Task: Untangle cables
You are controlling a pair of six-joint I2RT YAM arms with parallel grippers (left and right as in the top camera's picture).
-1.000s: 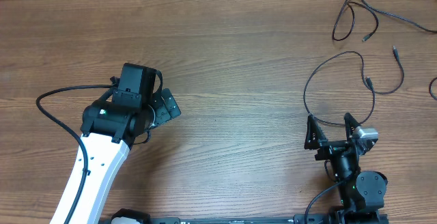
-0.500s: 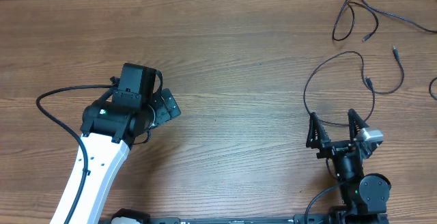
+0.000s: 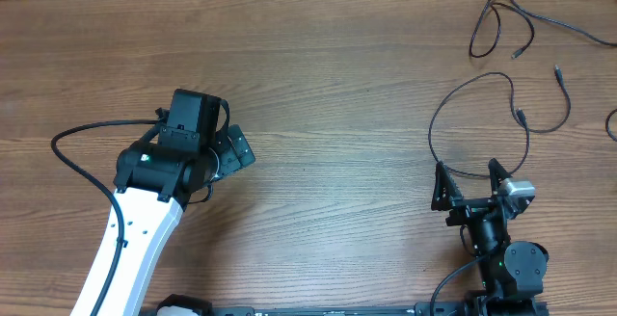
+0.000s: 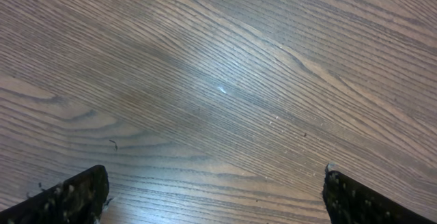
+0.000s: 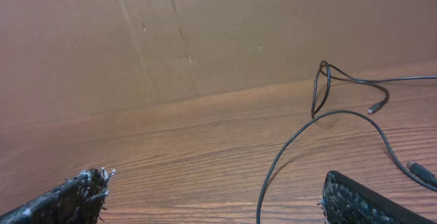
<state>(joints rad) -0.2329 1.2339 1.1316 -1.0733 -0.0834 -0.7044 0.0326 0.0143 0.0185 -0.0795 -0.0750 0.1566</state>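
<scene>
Thin black cables (image 3: 431, 128) along right edge of brown wooden bench (image 3: 318, 65): light, limp; pinch mid-loop. Both jaws wide open, empty.

even, soft light (faint glare)

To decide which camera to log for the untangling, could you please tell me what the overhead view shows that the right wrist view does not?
Only the overhead view shows the left arm and the left claw, far from any cable. The right wrist view shows more of the brown cardboard wall behind the table. Both show the open right claw, the big cable loop just ahead of it, and the twisted cable farther back.
</scene>
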